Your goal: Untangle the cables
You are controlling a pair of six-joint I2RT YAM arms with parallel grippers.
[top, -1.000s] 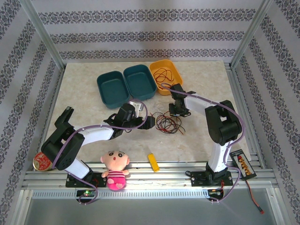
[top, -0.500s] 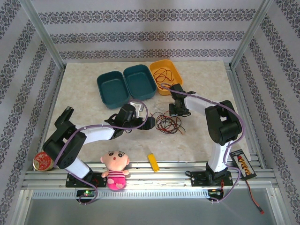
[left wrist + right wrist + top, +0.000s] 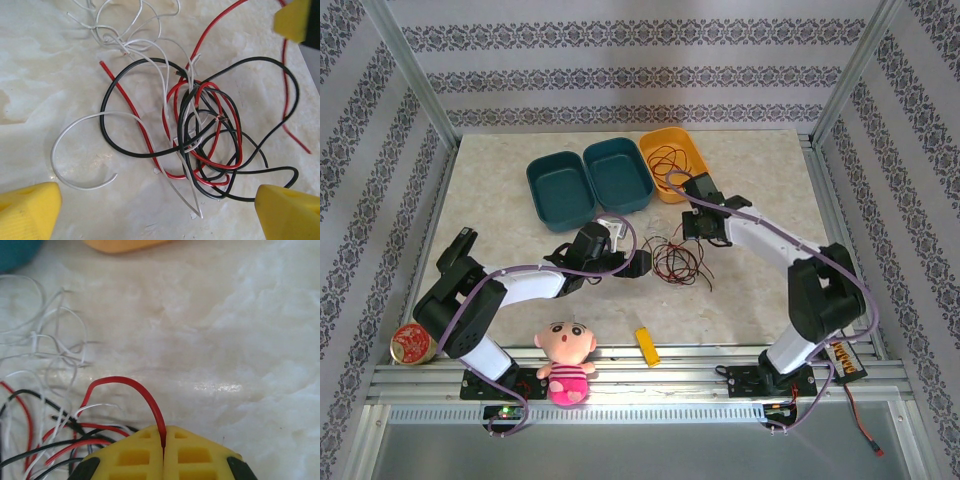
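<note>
Top external looks steeply down from above and behind, covering the whole surface. Both wrist views look down at close range, sharing the cables.

Glossy plastic-sheathed cables, polished marble table

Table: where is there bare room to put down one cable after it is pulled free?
Free: the table's far right corner, beside the yellow bowl; the left strip beside the teal tubs; the near patch right of the yellow block. Crowded: the middle, around the cables.
</note>
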